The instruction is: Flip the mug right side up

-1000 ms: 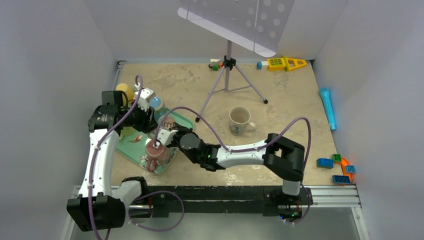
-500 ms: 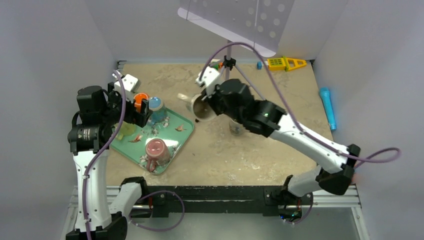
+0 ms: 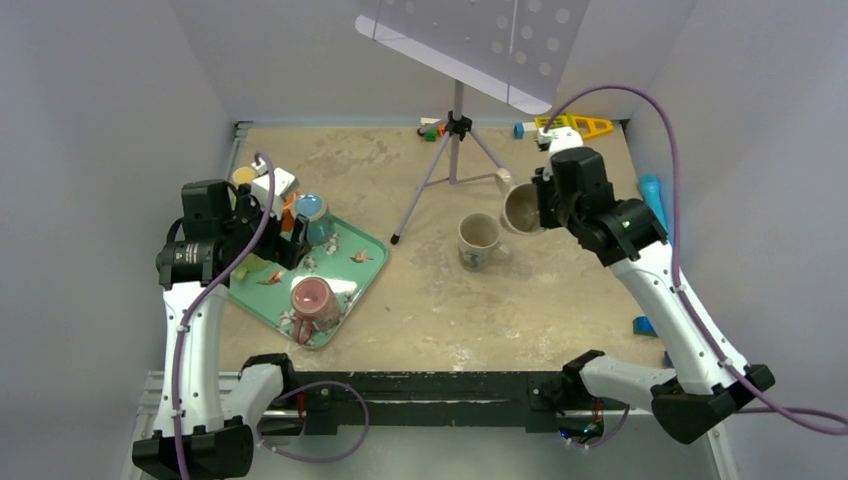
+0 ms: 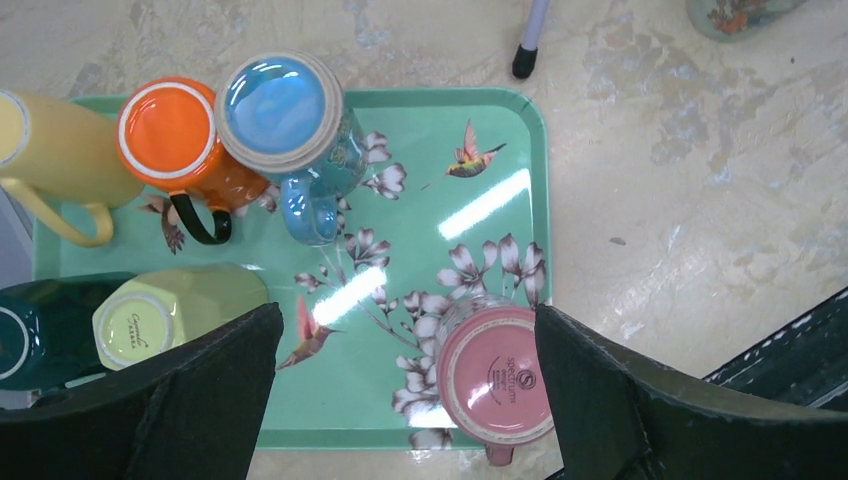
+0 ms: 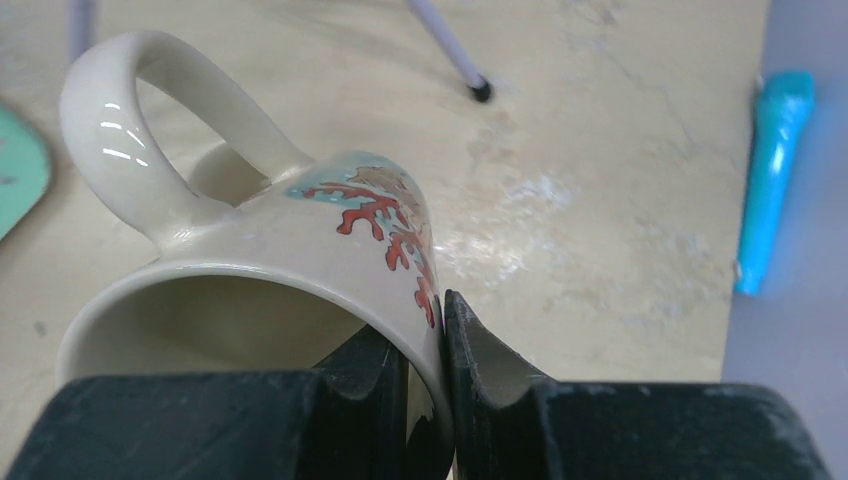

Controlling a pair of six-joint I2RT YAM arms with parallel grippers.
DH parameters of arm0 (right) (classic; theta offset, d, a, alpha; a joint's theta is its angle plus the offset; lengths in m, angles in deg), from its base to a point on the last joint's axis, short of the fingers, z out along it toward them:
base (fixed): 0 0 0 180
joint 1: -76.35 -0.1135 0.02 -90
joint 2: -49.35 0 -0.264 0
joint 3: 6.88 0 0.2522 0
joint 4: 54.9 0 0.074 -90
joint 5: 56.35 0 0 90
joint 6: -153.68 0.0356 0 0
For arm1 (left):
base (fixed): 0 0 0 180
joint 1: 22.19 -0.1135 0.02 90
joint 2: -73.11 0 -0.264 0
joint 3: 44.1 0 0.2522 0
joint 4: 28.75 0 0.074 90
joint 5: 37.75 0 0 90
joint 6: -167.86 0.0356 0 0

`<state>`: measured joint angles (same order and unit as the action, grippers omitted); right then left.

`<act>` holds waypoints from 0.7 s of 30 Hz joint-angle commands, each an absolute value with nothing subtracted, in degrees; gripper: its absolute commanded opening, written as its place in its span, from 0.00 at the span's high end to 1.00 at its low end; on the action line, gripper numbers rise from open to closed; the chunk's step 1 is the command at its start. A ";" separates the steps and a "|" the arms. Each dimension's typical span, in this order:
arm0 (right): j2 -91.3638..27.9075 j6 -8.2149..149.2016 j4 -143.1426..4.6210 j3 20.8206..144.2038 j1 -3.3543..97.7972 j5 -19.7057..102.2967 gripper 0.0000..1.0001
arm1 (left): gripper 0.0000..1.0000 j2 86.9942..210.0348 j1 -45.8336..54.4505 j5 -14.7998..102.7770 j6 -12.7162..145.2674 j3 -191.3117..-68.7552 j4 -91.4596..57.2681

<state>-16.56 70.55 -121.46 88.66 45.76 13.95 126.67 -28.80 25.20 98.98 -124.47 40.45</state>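
Note:
My right gripper (image 3: 532, 205) is shut on the rim of a cream mug with a red coral pattern (image 3: 519, 208), one finger inside and one outside. It holds the mug tilted above the table, handle to the far left (image 5: 300, 230). A second cream mug (image 3: 478, 240) stands upright just left of it. My left gripper (image 4: 405, 335) is open and empty above the green floral tray (image 4: 480, 130). A pink mug (image 4: 497, 375) stands upside down on the tray, near the right finger. It also shows in the top view (image 3: 313, 298).
On the tray stand upside-down blue (image 4: 280, 105) and orange (image 4: 167, 125) mugs, with yellow (image 4: 50, 150), light green (image 4: 160, 315) and dark teal (image 4: 25, 345) mugs. A music-stand tripod (image 3: 455, 150) stands at the back. A blue microphone toy (image 3: 655, 215) and toy blocks (image 3: 648, 325) lie right.
My right arm has swung from the pink mug on the tray to the back, then to the right, carrying the cream coral mug. My left gripper has shifted slightly over the tray.

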 commanded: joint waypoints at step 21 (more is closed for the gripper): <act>-27.12 73.84 -98.36 69.75 83.91 32.14 1.00 | 0.14 121.93 -27.80 28.65 130.79 -113.64 68.55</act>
<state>-26.98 72.76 -106.75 69.82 82.98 29.12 123.30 -28.76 27.15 125.91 -117.98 67.35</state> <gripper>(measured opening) 0.169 0.821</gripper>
